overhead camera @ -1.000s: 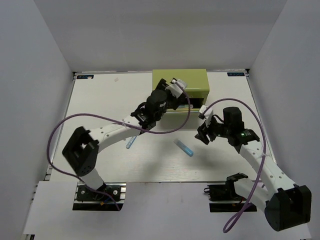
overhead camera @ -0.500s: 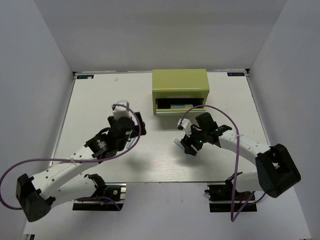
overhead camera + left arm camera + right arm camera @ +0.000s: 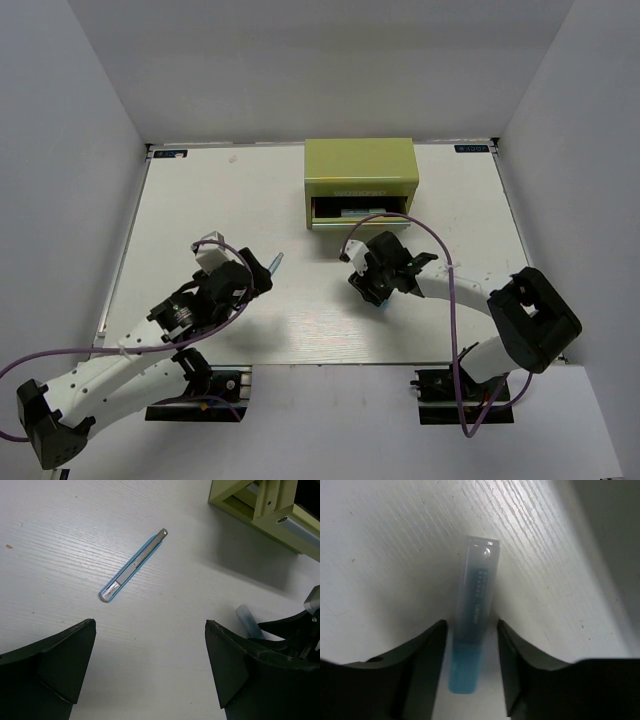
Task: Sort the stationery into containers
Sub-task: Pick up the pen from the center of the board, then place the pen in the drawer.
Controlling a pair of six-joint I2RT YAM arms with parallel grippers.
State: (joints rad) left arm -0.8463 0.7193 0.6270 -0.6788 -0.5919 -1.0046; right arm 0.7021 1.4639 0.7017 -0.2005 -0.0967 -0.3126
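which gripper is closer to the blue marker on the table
Right. The right gripper straddles the blue marker; the left gripper is well off to its left, by the slim light blue pen.

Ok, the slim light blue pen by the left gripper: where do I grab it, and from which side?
Take the slim light blue pen at mid-barrel, coming straight down from above. It lies flat and diagonal on the table with nothing touching it, so I'd turn the open left gripper until its fingers close across the narrow width.
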